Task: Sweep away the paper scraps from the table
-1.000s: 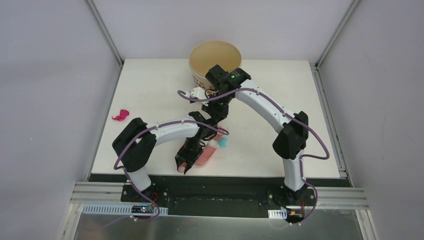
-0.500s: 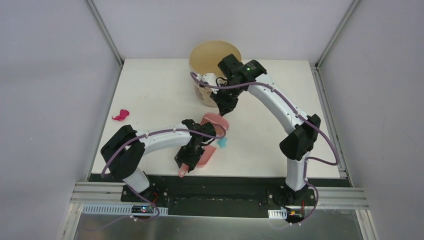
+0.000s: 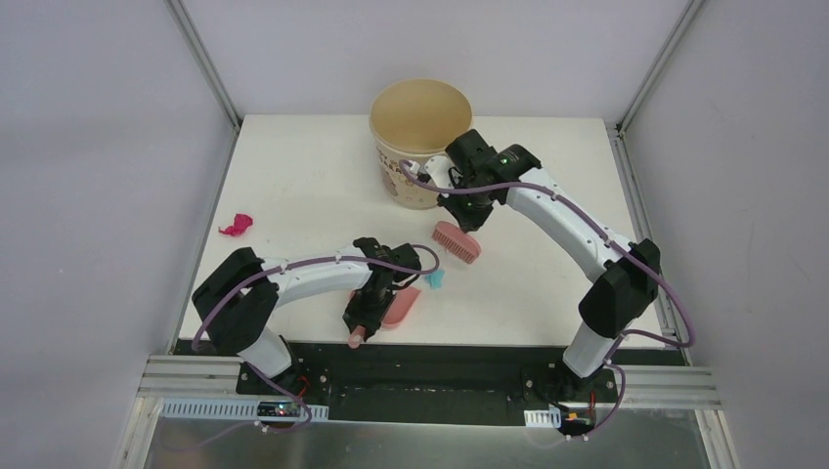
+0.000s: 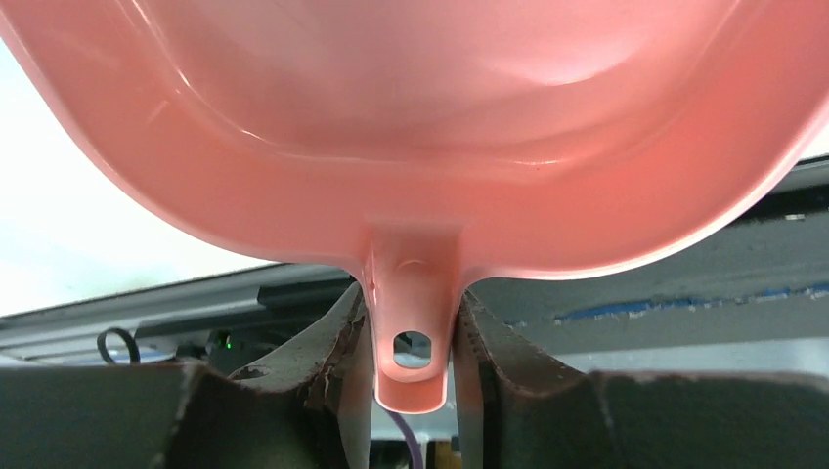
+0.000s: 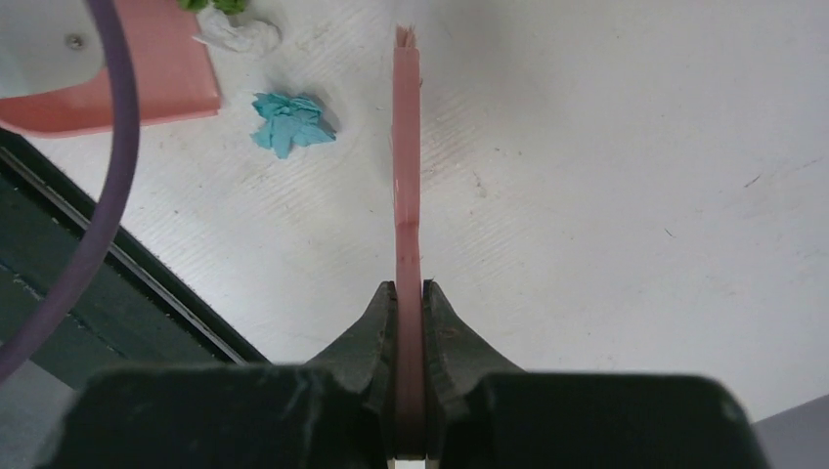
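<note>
Right wrist: my right hand [image 5: 409, 291] clamped on brush [image 5: 407, 147]; blue paper scrap [image 5: 291, 122] on surface [image 5: 606, 195] ahead-left of it, just beside dustpan [image 5: 147, 88] lip. My left hand [image 4: 412, 303] clamped on dustpan handle.

Left arm low, forearm reaching right, wrist bent back toward the bases; left hand [image 4: 412, 327] pinching dustpan [image 4: 420, 117] handle. Right arm stretched forward-left, wrist angled down; right hand [image 5: 409, 293] clamped tight on brush [image 3: 457, 242].

Dustpan [image 3: 399, 309] mostly hidden under left arm [image 3: 313, 266]; green scrap [image 5: 217, 5] cut by top edge.
</note>
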